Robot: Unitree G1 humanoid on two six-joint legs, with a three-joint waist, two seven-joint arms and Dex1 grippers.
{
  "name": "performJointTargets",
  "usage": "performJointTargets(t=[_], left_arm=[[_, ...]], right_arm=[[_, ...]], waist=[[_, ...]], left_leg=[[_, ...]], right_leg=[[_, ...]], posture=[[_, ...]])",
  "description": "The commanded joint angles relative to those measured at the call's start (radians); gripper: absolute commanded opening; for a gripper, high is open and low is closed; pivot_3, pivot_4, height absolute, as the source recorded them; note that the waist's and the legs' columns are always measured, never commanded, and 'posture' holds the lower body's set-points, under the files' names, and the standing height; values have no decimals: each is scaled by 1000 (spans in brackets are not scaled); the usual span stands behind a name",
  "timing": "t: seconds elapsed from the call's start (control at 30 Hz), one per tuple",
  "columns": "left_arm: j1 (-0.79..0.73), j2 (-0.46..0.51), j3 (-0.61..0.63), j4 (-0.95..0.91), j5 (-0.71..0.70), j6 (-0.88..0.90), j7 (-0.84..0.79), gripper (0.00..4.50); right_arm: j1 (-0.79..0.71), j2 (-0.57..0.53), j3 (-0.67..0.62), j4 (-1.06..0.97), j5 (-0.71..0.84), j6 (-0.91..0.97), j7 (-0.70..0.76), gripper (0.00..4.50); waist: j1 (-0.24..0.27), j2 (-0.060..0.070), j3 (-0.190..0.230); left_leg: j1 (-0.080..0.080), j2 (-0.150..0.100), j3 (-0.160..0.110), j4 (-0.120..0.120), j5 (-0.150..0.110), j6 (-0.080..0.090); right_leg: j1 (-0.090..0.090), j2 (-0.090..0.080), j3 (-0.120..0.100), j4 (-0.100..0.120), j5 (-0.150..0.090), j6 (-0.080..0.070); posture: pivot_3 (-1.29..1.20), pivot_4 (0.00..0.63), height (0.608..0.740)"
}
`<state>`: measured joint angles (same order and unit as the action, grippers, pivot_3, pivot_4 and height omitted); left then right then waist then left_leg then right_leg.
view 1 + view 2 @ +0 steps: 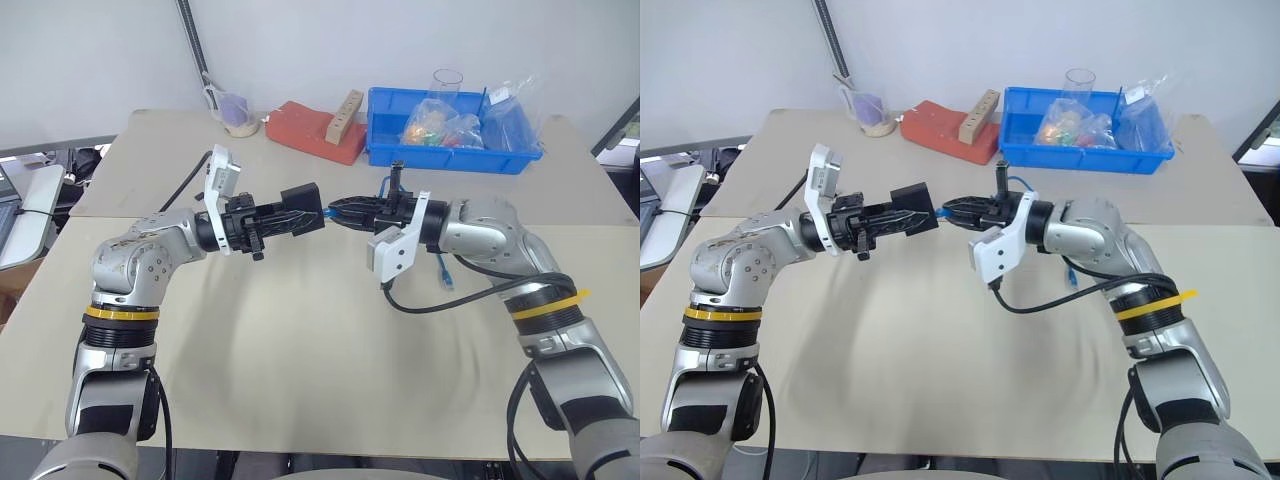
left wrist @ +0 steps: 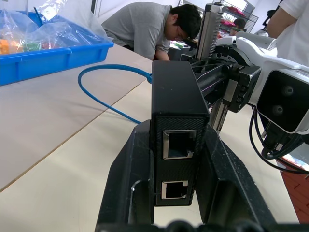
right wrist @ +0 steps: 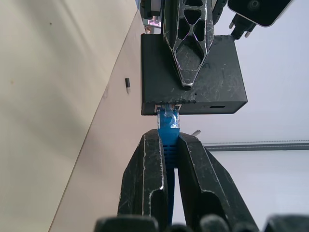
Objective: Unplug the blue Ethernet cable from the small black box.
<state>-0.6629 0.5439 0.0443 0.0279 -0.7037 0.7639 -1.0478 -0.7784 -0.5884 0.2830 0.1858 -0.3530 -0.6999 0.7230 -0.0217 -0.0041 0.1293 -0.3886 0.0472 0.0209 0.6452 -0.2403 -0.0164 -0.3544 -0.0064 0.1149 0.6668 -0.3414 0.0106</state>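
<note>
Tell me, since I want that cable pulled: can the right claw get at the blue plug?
Probably yes: the right claw is already shut on the blue Ethernet cable beside the small black box, nothing between.

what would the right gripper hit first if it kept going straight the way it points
The small black box, held in the left gripper: the right gripper, shut on the blue Ethernet cable, points straight at it.

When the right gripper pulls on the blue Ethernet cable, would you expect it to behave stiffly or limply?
Probably limp: the blue Ethernet cable lies in a loose curve on the table. Its plug looks rigid, pinched by the right gripper, so it should likely slide straight out of the small black box.
</note>
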Motion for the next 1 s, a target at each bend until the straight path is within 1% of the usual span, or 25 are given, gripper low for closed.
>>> performJointTargets(t=[0.03, 0.13, 0.2, 0.3, 0.33, 0.37, 0.43, 0.57, 0.67, 0.77, 0.87, 0.9, 0.97, 1.0], left_arm=[[-40, 20, -7, -8, 30, -37, -17, 588], [-42, 36, -30, -10, 53, -61, -60, 588], [-40, 46, -47, -8, 77, -92, -88, 588], [-39, 54, -66, -2, 106, -136, -127, 588], [-38, 54, -70, -2, 112, -152, -139, 588], [-39, 52, -72, -2, 117, -164, -147, 588], [-41, 45, -77, -1, 130, -188, -159, 588], [-36, 35, -86, -7, 146, -232, -176, 588], [-35, 28, -81, -17, 143, -228, -177, 588], [-35, 28, -80, -21, 143, -232, -181, 588], [-39, 26, -81, -22, 142, -230, -185, 588], [-40, 26, -81, -22, 141, -229, -185, 588], [-41, 25, -82, -23, 142, -229, -187, 588], [-41, 24, -83, -23, 143, -229, -188, 588]], right_arm=[[-2, -12, 22, -73, 194, 100, 145, 1052], [4, -44, 19, -147, 388, 313, 322, 2055], [-8, -62, 0, -188, 480, 445, 396, 2791], [-42, -86, -36, -258, 622, 746, 453, 3819], [-65, -86, -54, -276, 693, 918, 439, 4185], [-85, -90, -63, -287, 750, 1049, 441, 4475], [-113, -85, -77, -292, 804, 1206, 427, 4475], [-135, -81, -71, -299, 839, 1409, 401, 4475], [-140, -74, -64, -303, 836, 1459, 407, 4475], [-140, -71, -55, -305, 821, 1470, 423, 4475], [-138, -60, -50, -292, 809, 1466, 427, 3734], [-138, -57, -51, -290, 808, 1467, 426, 3303], [-139, -48, -49, -290, 809, 1468, 429, 2688], [-140, -44, -48, -289, 809, 1468, 429, 2688]], waist=[[0, 0, 0], [1, 0, 0], [2, 0, 0], [2, 0, 0], [2, 0, 0], [1, 0, 0], [2, 0, 0], [7, 0, 0], [7, 0, 0], [7, 0, 0], [5, 0, 0], [4, 0, 0], [4, 0, 0], [4, 0, 0]], left_leg=[[0, 0, 0, 0, 0, 0], [0, 0, 0, 0, 0, 0], [0, 0, 0, 0, 0, 0], [0, 0, -1, 0, 0, 0], [0, 0, -1, 0, 0, 0], [0, 0, -1, 0, 0, 0], [0, 1, -1, 0, 0, 0], [-1, 1, -2, 0, -1, 1], [-3, 0, -2, 0, -1, 2], [-4, -1, -2, 0, -1, 2], [-4, -1, -2, 0, -1, 2], [-4, -1, -2, 0, -1, 2], [-4, -1, -2, 0, -1, 2], [-4, -1, -2, 0, -1, 2]], right_leg=[[0, 0, 0, 0, 0, 0], [0, 0, 0, 0, 0, 0], [0, 0, 0, 0, 0, 0], [1, 0, -1, 0, 0, 0], [1, 0, -1, 0, 0, 0], [0, 0, -1, 0, 0, 0], [0, 0, -1, 0, 0, 0], [0, 0, -1, -1, 0, 0], [-2, -1, -1, -2, 0, 0], [-3, 0, -1, -2, 0, 0], [-3, 0, -1, -2, 0, 0], [-3, 0, -1, -2, 0, 0], [-3, 0, -1, -2, 0, 0], [-3, 0, -1, -2, 0, 0]], posture=[[0, 150, 740], [0, 150, 740], [0, 150, 740], [0, 150, 740], [0, 150, 740], [0, 150, 740], [0, 150, 740], [0, 150, 740], [0, 150, 740], [0, 150, 740], [0, 150, 740], [0, 150, 740], [0, 150, 740], [0, 150, 740]])
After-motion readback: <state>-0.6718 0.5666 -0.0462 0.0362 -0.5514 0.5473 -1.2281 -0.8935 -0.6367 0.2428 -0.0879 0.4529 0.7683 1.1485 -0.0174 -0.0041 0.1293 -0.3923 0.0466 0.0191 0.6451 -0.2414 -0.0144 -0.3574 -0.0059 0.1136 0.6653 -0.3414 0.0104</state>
